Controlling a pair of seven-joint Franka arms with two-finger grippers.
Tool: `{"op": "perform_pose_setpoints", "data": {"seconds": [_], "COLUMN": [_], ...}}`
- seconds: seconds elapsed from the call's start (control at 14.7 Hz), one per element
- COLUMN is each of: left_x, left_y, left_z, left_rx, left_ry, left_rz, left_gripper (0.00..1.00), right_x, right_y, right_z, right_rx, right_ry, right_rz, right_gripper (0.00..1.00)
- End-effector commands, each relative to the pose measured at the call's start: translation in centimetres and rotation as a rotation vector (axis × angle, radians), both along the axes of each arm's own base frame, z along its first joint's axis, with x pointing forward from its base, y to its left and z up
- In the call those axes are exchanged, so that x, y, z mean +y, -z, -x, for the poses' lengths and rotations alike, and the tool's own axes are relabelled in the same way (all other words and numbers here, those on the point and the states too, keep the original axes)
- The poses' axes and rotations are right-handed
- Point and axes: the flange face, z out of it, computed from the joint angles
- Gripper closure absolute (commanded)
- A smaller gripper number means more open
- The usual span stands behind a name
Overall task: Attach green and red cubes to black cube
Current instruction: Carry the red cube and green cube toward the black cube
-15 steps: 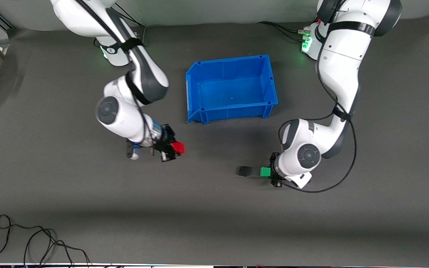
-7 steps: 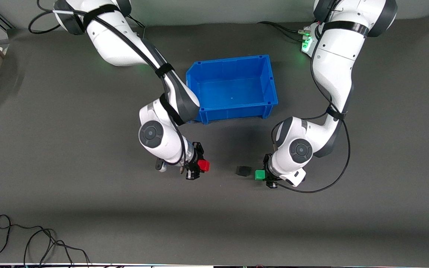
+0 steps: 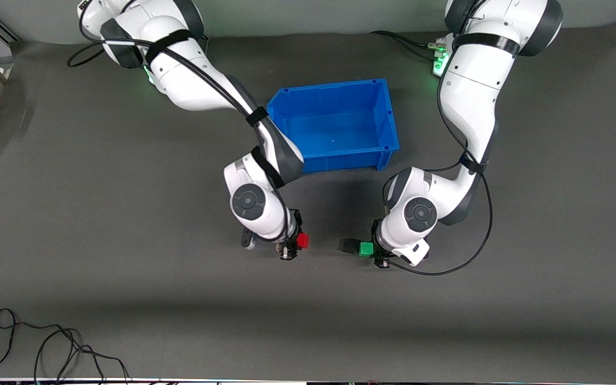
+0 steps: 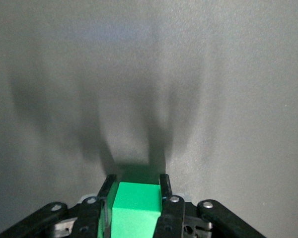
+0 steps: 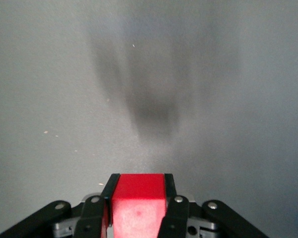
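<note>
The left gripper (image 3: 368,250) pinches the green cube (image 3: 366,249), which looks to be touching the black cube (image 3: 347,245) on the mat; the right gripper (image 3: 296,243) pinches the red cube (image 3: 302,240) a gap away; I'd bring red in level and square, slowly; the blue bin (image 3: 388,115) sits farther off; no writing readable.

soft overhead light, diffuse shadows

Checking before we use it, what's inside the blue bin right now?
The blue bin shows only its bare blue floor. The right arm covers one corner, so that spot cannot be seen.
</note>
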Motion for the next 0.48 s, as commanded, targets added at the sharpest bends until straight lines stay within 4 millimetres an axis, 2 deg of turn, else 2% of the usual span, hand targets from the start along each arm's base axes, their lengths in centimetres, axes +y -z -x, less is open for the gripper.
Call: {"op": "perform_pose_setpoints", "data": {"seconds": [0.0,0.2,0.41], "left_x": [-1.2,-1.7,-2.3], "left_y": [0.1,0.0,-1.7], "left_z": [0.0,0.2,-0.5], "left_rx": [-0.014,-0.012,-0.027], "left_ry": [-0.006,-0.011,-0.047], "left_rz": [-0.014,-0.014,0.003], "left_gripper": [1.00,1.00,1.00], "right_x": [0.9,1.1,1.1], "right_y": [-0.2,0.1,0.7], "right_z": [-0.4,-0.4,-0.4], "right_rx": [-0.023,-0.023,-0.027], "right_ry": [0.017,0.017,0.019], "right_rz": [0.013,0.014,0.014], "right_gripper": [1.00,1.00,1.00]}}
